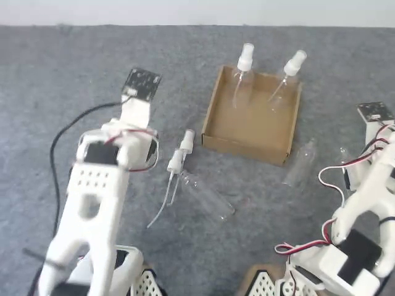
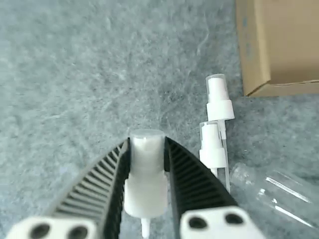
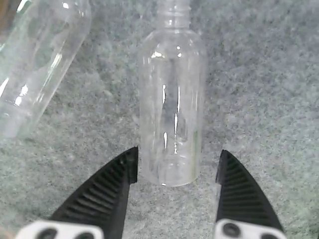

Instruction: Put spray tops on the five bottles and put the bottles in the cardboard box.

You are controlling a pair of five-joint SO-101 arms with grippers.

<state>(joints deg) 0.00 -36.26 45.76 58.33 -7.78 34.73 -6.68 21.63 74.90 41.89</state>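
Your left gripper (image 2: 146, 145) is pinching a spray top (image 2: 145, 189) between its fingers, above the grey mat (image 2: 75, 64). Your right gripper (image 3: 178, 154) is holding its fingers spread either side of an empty bottle (image 3: 172, 109) lying there. Two capped bottles (image 1: 242, 77) are sitting in the cardboard box (image 1: 247, 132).

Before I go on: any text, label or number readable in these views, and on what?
No text can be read.
cardboard box: faint marks on its wall, too blurred to read.
bottle, spray top: no labels.
small boards on the arms: any print too small to read.
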